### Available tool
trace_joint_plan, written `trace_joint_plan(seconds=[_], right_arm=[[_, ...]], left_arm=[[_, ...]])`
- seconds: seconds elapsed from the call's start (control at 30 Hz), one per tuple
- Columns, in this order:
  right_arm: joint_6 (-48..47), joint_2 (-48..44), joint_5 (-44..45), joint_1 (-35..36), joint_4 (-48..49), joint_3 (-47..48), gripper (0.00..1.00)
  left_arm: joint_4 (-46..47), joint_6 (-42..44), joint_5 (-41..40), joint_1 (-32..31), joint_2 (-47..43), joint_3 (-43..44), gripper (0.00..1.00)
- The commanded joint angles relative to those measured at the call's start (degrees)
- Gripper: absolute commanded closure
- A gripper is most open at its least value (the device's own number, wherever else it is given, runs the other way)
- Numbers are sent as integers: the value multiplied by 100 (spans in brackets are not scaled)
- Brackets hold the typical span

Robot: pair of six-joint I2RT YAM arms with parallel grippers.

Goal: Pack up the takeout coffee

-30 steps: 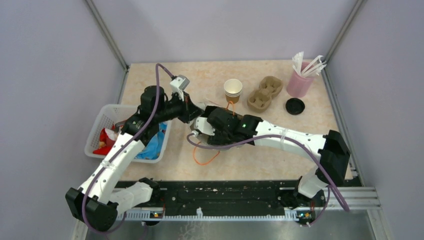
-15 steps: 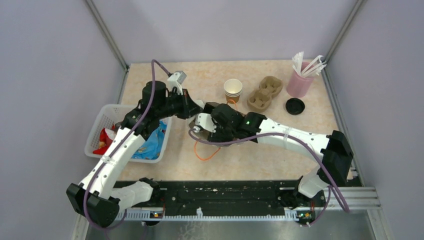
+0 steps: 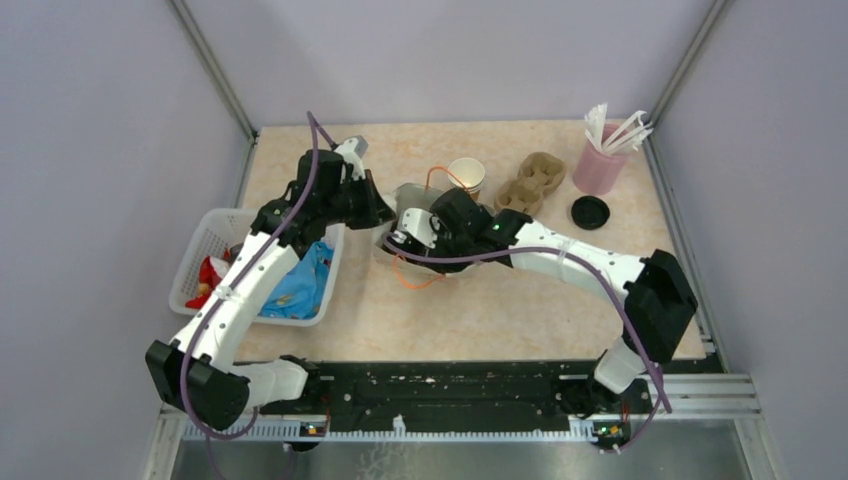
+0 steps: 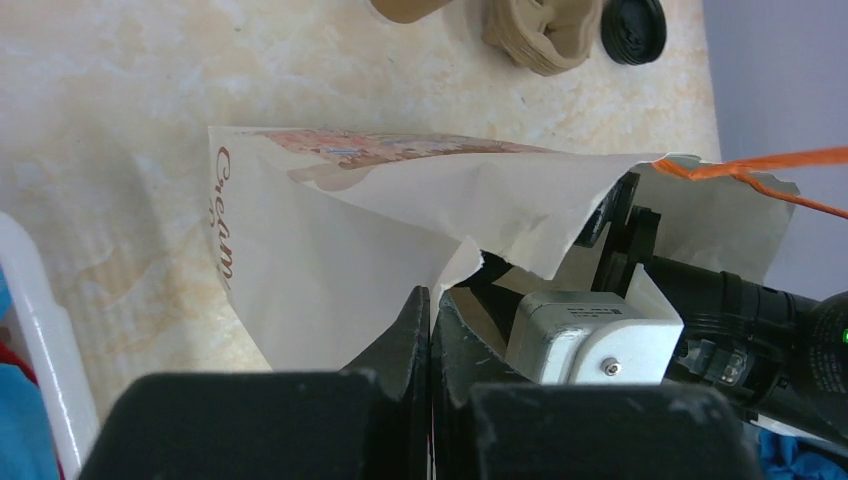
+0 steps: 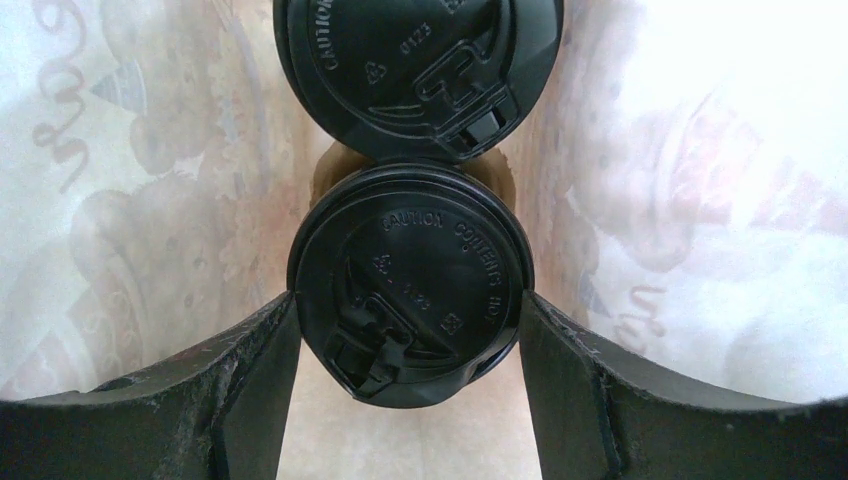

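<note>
Two rubbery black fingers (image 5: pixel 240 400) of my right gripper (image 5: pixel 405 305) clasp the near cup (image 5: pixel 410 270), round and plastic-lidded. The second cup (image 5: pixel 418 60) touches it at twelve o'clock, inside the thin printed paper bag (image 4: pixel 330 250) whose edge my left gripper (image 4: pixel 428 305) pinches flat.

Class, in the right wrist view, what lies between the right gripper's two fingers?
The right wrist view shows a lidded cup, its lid touching both fingers; a second cup stands just beyond, inside the bag.

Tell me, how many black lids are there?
3. Two inside the paper bag: the nearer lid between the right gripper's fingers, the farther lid beyond. The third lid lies on the table near the pink cup. Others may be hidden.
</note>
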Motion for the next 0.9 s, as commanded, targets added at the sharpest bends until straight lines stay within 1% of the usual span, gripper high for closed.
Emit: trace_joint_plan(seconds=[0.0, 0.1, 0.23, 0.33, 0.63, 0.73, 0.87], right_arm=[[41, 252, -324, -41, 47, 253, 30], [127, 384, -254, -49, -33, 294, 30], [318, 615, -301, -94, -99, 369, 30], [423, 838, -226, -96, -205, 450, 30], [610, 1233, -284, -107, -483, 580, 31], [669, 1309, -342, -103, -403, 393, 31], [691, 1536, -228, -98, -380, 417, 31]], left_arm=[[-213, -8, -361, 22, 137, 410, 98], [-256, 170, -476, 23, 192, 513, 96], [-464, 348, -830, 31, 283, 656, 96], [-640, 487, -1020, 31, 392, 759, 92], [-726, 818, -1374, 39, 478, 836, 92], [-732, 903, -1429, 39, 503, 902, 91], [-809, 1027, -1466, 43, 526, 988, 91]])
